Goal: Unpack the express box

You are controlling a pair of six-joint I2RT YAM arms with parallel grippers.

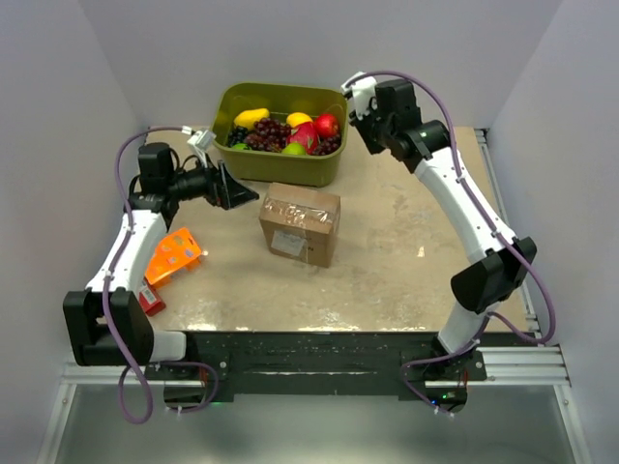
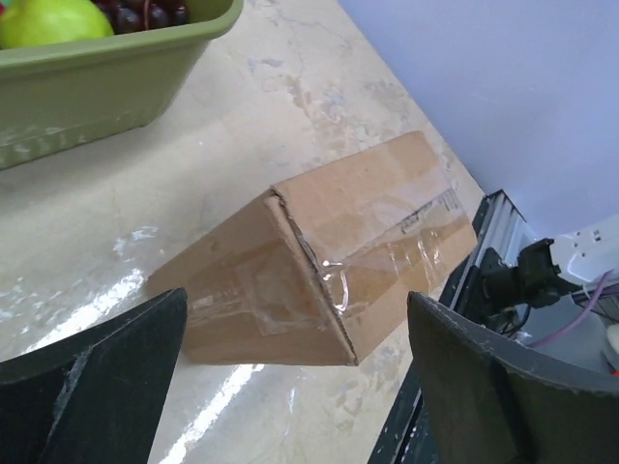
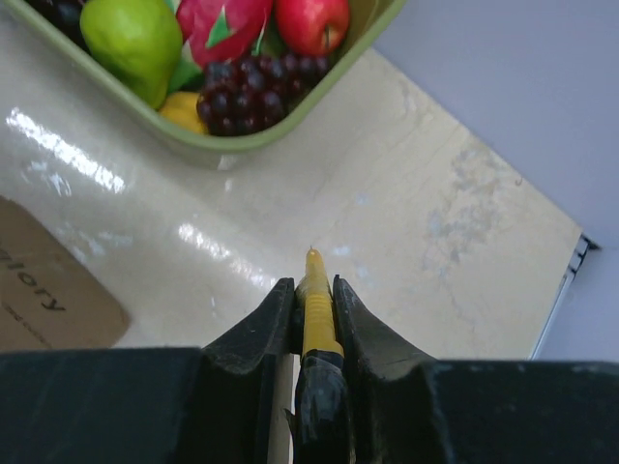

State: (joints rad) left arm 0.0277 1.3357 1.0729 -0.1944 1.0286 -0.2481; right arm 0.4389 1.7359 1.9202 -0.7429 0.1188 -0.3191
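From above, the taped express box (image 1: 300, 224) is sitting mid-table, just beside the green bin (image 1: 280, 166) holding fruit (image 1: 290, 132). Left wrist: the left gripper (image 2: 297, 304) is standing spread wide, the box beyond it, the bin cropped. Right wrist: the right gripper (image 3: 312, 295) is pinching a yellow tool (image 3: 317, 327), its body hidden.

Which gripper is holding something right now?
The right gripper: its fingers pinch a thin yellow tool. The left gripper is wide open and empty, facing the cardboard box.
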